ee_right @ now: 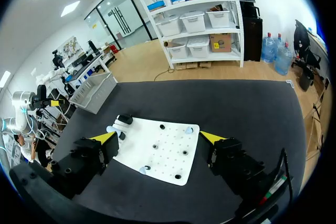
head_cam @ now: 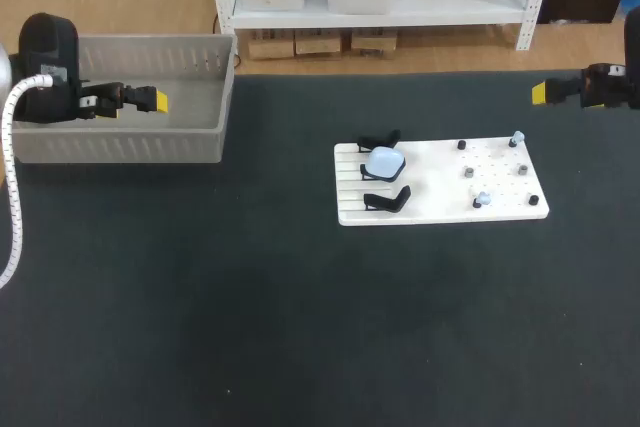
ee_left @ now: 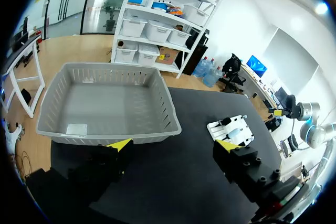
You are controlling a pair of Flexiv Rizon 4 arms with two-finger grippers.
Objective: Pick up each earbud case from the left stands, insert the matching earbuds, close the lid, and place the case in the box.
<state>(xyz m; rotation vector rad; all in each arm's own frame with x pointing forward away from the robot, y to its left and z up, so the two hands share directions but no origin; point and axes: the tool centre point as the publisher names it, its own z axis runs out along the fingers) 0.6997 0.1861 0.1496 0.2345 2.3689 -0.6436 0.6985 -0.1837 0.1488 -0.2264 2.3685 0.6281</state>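
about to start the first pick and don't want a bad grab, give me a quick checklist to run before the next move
1. left gripper open, holding nothing: ok
2. right gripper open, holding nothing: ok
3. earbud case between the black stands on the white board, nothing over it: ok
4. case lid open for loading: cannot tell
5. two pale earbuds on the board's right part: ok
6. grey box holds no case, room to drop one: ok
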